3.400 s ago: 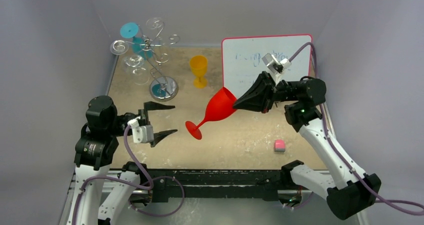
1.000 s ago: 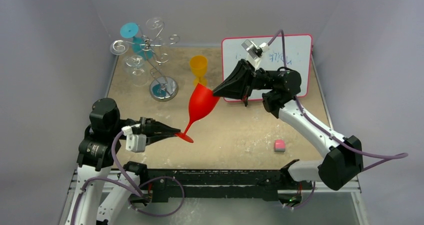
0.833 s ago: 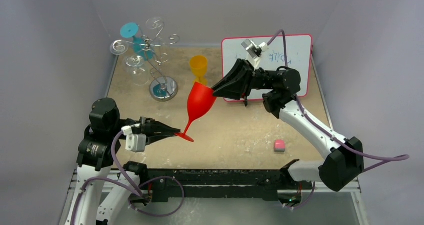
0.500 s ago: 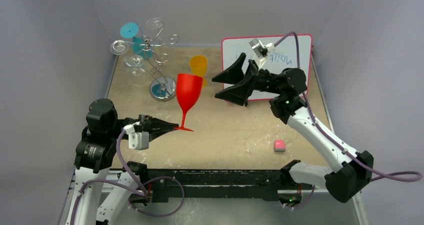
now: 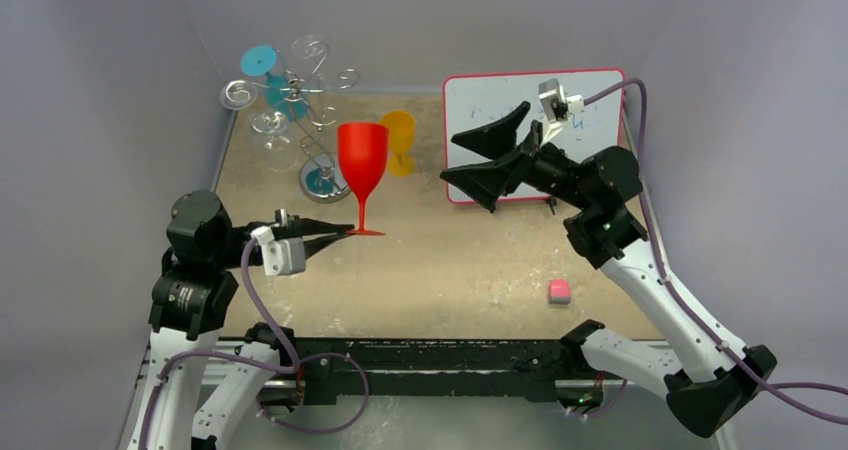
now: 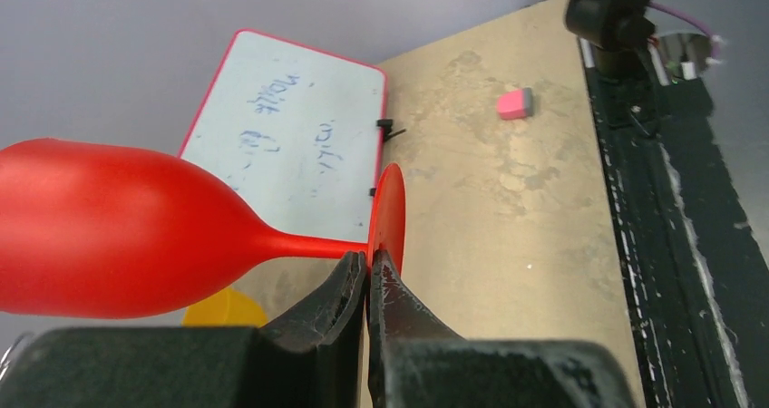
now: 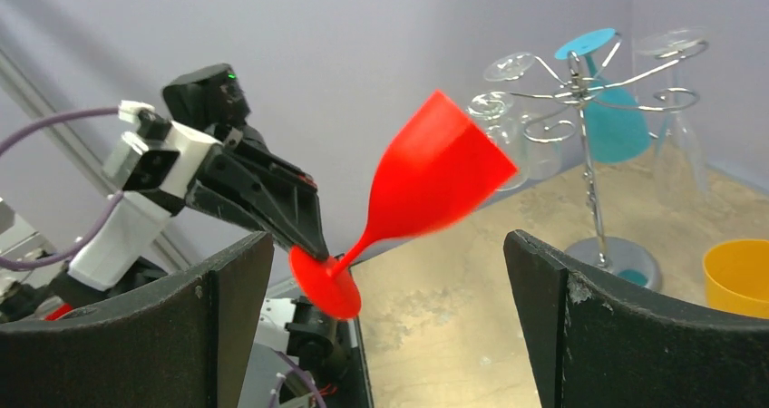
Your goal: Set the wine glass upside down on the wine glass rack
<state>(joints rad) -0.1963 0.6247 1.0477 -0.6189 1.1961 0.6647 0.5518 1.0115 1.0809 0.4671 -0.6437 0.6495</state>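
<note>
Sandy tabletop (image 5: 480, 260) between grey walls. From above, the red wine glass (image 5: 361, 155) stands upright, just right of the wine glass rack (image 5: 300, 100) and nearer than a yellow cup (image 5: 400, 135). The left gripper (image 5: 345, 232) is pinched on the rim of its foot. The right gripper (image 5: 447, 155) hangs well to the right over the whiteboard (image 5: 590, 90), jaws spread wide and holding nothing. A teal glass (image 5: 262, 62) and clear glasses (image 5: 268, 125) already hang on the rack's left arms.

Left wrist: the two fingers (image 6: 349, 290) are closed on the thin edge of the foot (image 6: 388, 218) beside the stem, and the bowl (image 6: 109, 236) reaches far out to the left.

Right wrist: its own open fingers (image 7: 227, 317) frame the glass, which shows clear of them, with the rack beyond.

The hold is narrow and the bowl's weight levers on it, so I would turn the glass over slowly at the wrist. I would pick a free spiral on the right side and slide the stem in sideways, keeping the bowl clear of the hanging glasses, and open only once the foot rests on the wire.
</note>
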